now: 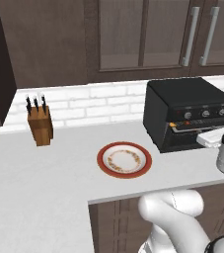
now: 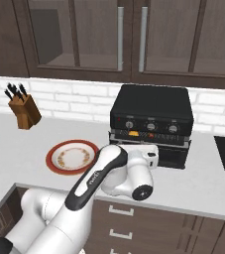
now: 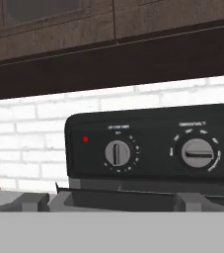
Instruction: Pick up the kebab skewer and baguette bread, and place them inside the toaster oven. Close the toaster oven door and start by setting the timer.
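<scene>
The gripper [image 3: 112,200] stood wide open and empty, its fingers [image 3: 34,201] just before the toaster oven [image 2: 151,124] below two round knobs [image 3: 118,152]. The oven sat against the brick wall, an empty red-rimmed plate [image 1: 124,159] left of it and a knife block [image 1: 39,123] farther left

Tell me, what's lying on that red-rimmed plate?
Nothing: the plate shows only its patterned centre. Its far right edge, in the right base view, is covered by the robot's arm.
</scene>
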